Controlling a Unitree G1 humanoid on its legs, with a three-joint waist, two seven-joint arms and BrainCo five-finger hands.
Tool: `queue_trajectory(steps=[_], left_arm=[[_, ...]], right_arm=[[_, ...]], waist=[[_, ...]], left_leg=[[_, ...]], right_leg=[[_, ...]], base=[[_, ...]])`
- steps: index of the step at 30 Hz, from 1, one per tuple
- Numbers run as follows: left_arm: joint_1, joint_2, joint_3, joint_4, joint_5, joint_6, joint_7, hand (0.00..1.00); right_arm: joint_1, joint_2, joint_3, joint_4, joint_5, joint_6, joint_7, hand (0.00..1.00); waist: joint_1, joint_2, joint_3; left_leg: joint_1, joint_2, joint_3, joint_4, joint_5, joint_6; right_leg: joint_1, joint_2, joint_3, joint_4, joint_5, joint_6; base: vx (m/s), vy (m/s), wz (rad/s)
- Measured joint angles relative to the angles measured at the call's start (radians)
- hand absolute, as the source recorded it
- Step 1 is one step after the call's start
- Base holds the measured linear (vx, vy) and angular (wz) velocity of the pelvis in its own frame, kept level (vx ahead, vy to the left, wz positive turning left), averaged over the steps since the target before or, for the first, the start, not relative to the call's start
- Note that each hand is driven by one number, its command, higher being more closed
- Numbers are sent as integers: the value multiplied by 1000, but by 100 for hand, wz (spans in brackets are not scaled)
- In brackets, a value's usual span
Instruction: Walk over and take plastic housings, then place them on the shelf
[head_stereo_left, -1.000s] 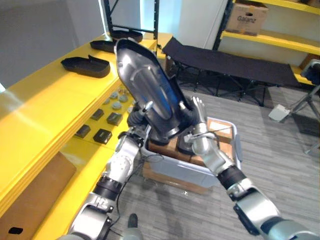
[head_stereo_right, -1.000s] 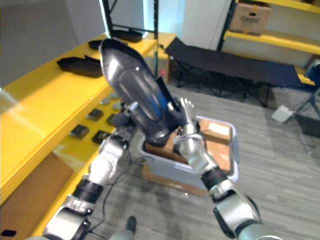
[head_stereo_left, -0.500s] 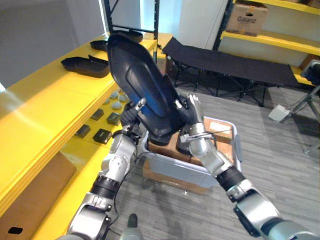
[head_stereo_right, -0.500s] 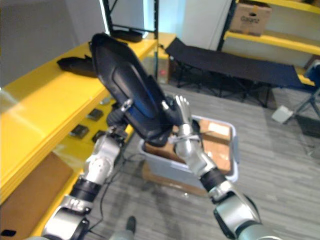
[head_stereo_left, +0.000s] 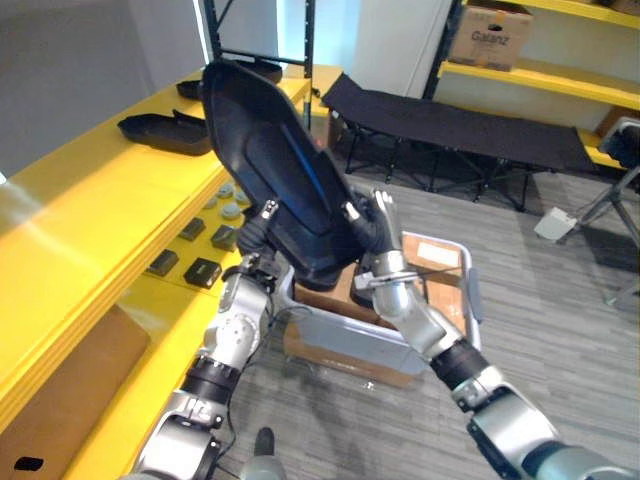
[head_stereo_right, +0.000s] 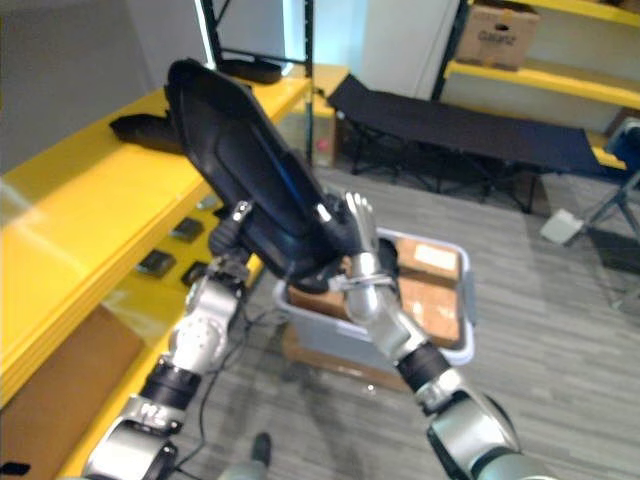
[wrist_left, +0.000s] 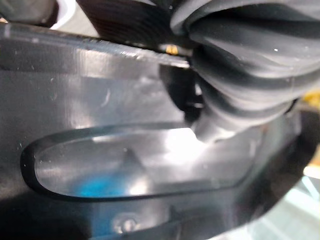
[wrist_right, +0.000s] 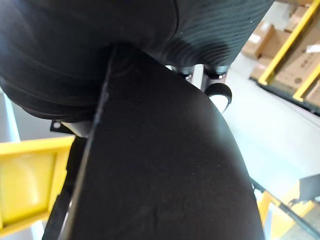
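A large black plastic housing (head_stereo_left: 275, 170) with a long shallow recess was held in the air between both hands, tilted so its upper end leaned over the yellow metal shelf (head_stereo_left: 90, 200). The left hand (head_stereo_left: 256, 238) sat at the housing's lower left edge – whether it was clamped there or only pressing could not be told. The right hand (head_stereo_left: 385, 265) braced the lower right edge, its fingers (head_stereo_left: 383, 212) straight and together, flat against the rim. Three more black housings (head_stereo_left: 165, 131) lay on the shelf's top board, and small dark blocks (head_stereo_left: 204, 271) sat on the board below. Under the raised housing stood a grey plastic bin (head_stereo_left: 340, 338) on the floor – brown cardboard boxes (head_stereo_left: 437, 290) inside it.
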Motion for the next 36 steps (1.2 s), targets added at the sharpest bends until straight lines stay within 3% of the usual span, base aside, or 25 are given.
queue_trajectory(steps=[9, 13, 18, 23, 24, 26, 27, 31, 33, 36], left_arm=[[25, -2, 1, 0, 29, -28, 1, 100], [25, -6, 1, -4, 133, -40, 4, 100], [48, -9, 14, -32, 282, -72, 66, 100], [110, -34, 25, -52, 528, -100, 173, 100], [125, -35, 26, -54, 667, -101, 224, 100], [137, -36, 38, -60, 796, -100, 279, 100], [156, -37, 64, -86, 941, -98, 348, 100], [211, -33, 141, -155, 1127, -91, 474, 100], [243, -20, 162, -191, 1233, -76, 527, 100], [272, -17, 163, -216, 1306, -66, 550, 100]], right_arm=[[28, 15, 23, -15, 48, -10, 0, 0], [56, 17, 22, -32, 83, -10, 0, 0], [67, 31, 18, -45, 146, 2, 4, 0], [94, 36, -51, -118, 198, 42, 11, 0], [104, 30, -77, -141, 208, 67, 28, 0], [121, 21, -85, -174, 238, 102, 60, 0], [144, 21, -105, -201, 321, 128, 82, 0], [215, 0, -190, -235, 462, 135, 114, 0], [258, -20, -229, -240, 591, 101, 174, 0], [324, -23, -266, -281, 651, 59, 240, 0]], waist=[[-2, 0, 0], [-4, 0, 0], [-13, 0, 0], [-15, 0, 0], [-17, 0, 0], [-19, 0, 0], [-23, 0, 0], [-26, 1, 0], [-26, 2, 0], [-27, 6, -1]], left_leg=[[0, -1, 3, 0, -1, -1], [0, -1, 5, 0, -1, -1], [8, 2, 13, 0, -1, -1], [16, 8, 26, 0, -6, -5], [16, 10, 30, 0, -11, -8], [16, 10, 34, 0, -9, -5], [16, 10, 39, 0, -9, -5], [16, 9, 51, 0, -8, -5], [16, 9, 54, 0, -8, -5], [15, 9, 58, 0, -8, -5]], right_leg=[[1, -1, 1, -5, 0, 0], [1, -1, 3, -5, 0, 0], [1, 0, 18, -5, 0, 0], [0, 2, 24, 1, -2, -3], [-2, 2, 26, 4, -3, -3], [-7, 2, 29, 8, -3, -4], [-14, 0, 37, 13, -3, -4], [-27, -4, 48, 24, -5, -6], [-31, -5, 50, 27, -5, -7], [-34, -6, 54, 29, -5, -7]], base=[[0, 0, 0], [0, 0, 0], [0, 0, -6], [-11, -10, -6], [-15, -7, -4], [-8, -1, -8], [-1, 3, -11], [3, 2, -10], [-1, -1, -2], [-2, -2, -1]])
